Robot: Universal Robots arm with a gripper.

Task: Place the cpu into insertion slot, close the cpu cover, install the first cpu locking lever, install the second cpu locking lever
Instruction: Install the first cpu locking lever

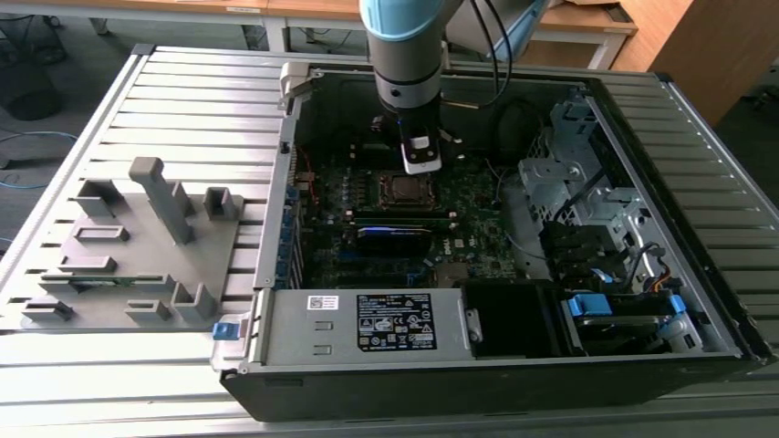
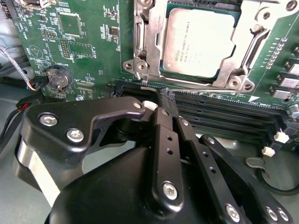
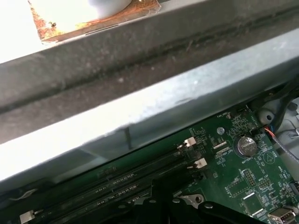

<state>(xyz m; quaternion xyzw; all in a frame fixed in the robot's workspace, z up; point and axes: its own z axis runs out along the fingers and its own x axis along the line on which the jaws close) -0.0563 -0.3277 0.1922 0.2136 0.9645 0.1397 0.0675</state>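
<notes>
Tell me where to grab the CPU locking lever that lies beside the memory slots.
Take the locking lever by its bent free end, at the cpu cover's corner. The rest is a thin rod lying flat between the cover and memory slots, so come from above and pinch across the bend, which seems to stand clear.

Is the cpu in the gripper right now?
No: in the second wrist view the cpu lies flat, framed by the cpu cover, apart from the gripper.

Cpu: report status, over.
End effector low, near cpu cover corner. Cpu seated under it. Long black slots alongside.
</notes>
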